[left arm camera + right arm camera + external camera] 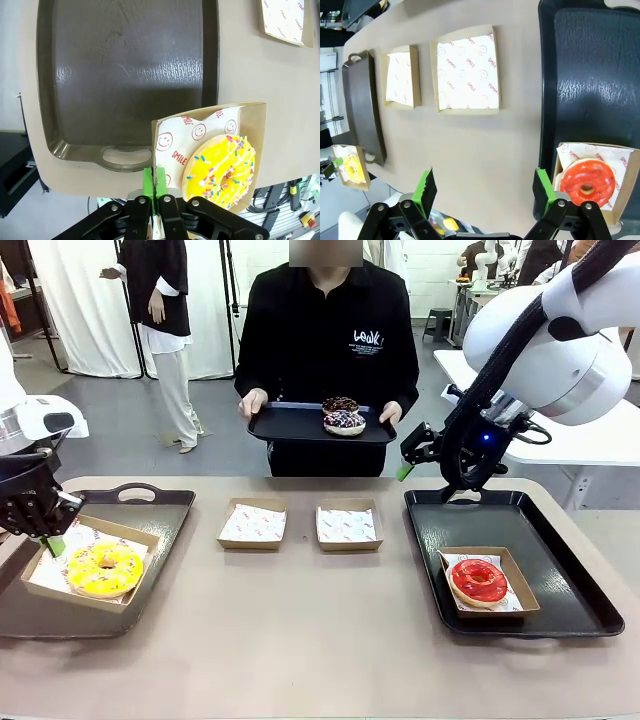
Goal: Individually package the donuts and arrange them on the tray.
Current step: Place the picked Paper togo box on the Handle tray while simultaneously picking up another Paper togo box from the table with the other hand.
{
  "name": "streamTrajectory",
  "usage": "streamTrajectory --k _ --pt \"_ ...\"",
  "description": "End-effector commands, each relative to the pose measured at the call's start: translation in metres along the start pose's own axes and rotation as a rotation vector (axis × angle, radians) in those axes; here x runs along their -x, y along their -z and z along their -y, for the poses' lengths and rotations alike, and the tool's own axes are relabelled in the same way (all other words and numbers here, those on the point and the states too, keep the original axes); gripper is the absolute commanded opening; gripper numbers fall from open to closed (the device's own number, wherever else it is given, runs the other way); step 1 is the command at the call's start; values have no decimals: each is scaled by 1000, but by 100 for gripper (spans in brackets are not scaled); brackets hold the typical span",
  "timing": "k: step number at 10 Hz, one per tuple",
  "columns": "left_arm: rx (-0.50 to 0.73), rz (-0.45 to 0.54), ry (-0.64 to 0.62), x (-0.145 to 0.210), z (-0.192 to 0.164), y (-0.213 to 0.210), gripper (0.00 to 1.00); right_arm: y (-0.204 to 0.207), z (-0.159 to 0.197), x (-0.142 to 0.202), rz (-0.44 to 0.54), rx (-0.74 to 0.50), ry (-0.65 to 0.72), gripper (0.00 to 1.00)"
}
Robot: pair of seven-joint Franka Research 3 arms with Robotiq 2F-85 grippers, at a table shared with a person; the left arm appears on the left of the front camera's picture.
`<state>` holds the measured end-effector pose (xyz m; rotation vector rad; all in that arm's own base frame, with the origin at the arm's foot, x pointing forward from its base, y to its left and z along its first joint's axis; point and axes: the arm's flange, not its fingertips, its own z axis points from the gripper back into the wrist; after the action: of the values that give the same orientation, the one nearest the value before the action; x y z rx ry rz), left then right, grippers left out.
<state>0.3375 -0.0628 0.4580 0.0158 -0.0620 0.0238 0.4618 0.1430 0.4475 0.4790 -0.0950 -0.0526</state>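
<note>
Pinching the rim of the yellow donut's point(104, 569) box point(110, 527), the left gripper point(47, 537) is clamped on it over the left tray point(165, 530), probably to position it. Two empty lined boxes point(252, 524) sit mid-table, likely for the two donuts point(344, 422) on the person's small tray point(290, 425) at the far side. The right gripper point(408, 455) hangs open above the right tray point(440, 530), where the boxed red donut point(479, 581) lies near. Count: four donuts, four boxes, three trays.

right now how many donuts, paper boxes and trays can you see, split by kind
donuts: 4 (yellow donut, red donut, sprinkled donut, dark donut)
paper boxes: 4 (empty boxes, yellow donut's box, red donut's box)
trays: 3 (left tray, right tray, person's tray)
total: 11
</note>
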Motion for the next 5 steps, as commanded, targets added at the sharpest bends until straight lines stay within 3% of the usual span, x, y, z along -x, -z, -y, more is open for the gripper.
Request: streamTrajectory --k 1,2,5 --pt "5 -4 0 3 1 -2 1 1 -3 -4 3 14 6 100" --pt "5 -4 0 3 1 -2 1 0 0 0 0 0 0 100" --pt "-37 19 -27 -1 -15 12 1 11 -34 -22 -39 176 -95 100"
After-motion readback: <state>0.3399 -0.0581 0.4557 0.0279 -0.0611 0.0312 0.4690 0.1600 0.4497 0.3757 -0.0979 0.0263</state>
